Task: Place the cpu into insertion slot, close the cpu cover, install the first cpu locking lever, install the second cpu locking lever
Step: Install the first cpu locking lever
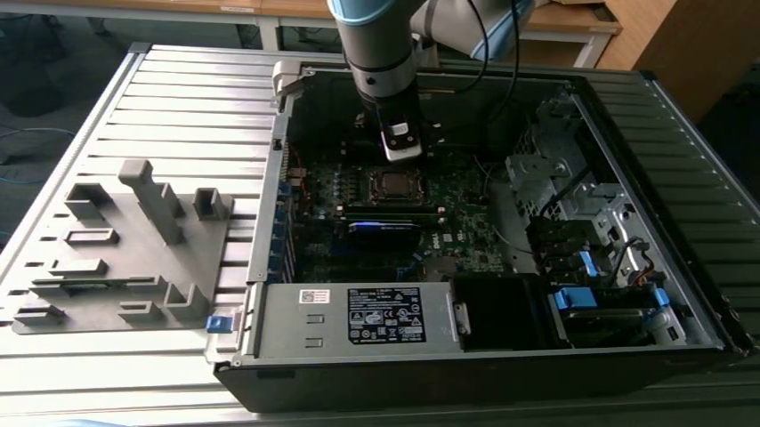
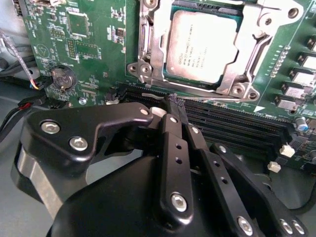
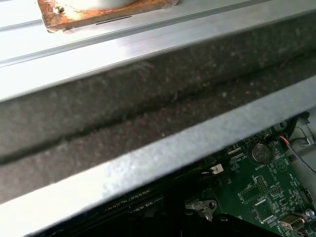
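Though square, cpu [image 2: 205,47] flat, face-up.

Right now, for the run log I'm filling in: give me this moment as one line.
cpu: seated | cover: down around cpu | claw: shut, empty, at memory slots beside cover

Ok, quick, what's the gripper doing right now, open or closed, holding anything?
The gripper is closed, holding nothing, close to the chip.
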### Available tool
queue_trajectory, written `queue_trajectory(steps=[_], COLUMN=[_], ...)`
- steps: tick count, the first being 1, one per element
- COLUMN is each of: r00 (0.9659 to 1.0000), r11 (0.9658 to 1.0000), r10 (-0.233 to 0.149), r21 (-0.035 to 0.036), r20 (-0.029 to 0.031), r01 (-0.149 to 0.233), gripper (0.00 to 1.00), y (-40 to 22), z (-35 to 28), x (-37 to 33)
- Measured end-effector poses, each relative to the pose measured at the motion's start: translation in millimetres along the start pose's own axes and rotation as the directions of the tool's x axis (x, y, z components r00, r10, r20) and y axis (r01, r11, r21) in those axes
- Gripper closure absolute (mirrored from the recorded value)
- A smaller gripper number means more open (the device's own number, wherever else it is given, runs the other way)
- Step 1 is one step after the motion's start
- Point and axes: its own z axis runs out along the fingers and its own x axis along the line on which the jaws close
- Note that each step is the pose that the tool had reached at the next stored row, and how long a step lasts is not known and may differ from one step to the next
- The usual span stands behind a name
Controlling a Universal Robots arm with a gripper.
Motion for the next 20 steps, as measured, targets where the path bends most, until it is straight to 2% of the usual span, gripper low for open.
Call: queue_trajectory(steps=[8, 16, 20], r00=[1.0000, 1.0000, 1.0000], r11=[1.0000, 1.0000, 1.0000], r10=[-0.001, -0.001, -0.001], r21=[0.0047, 0.0048, 0.0049], r20=[0.0018, 0.0020, 0.0019], r01=[0.001, 0.001, 0.001], gripper=[0.89, 0.89, 0.89], y=[0.1, -0.2, -2.8], z=[1.5, 2.3, 1.8], x=[-2.0, -2.2, -3.5])
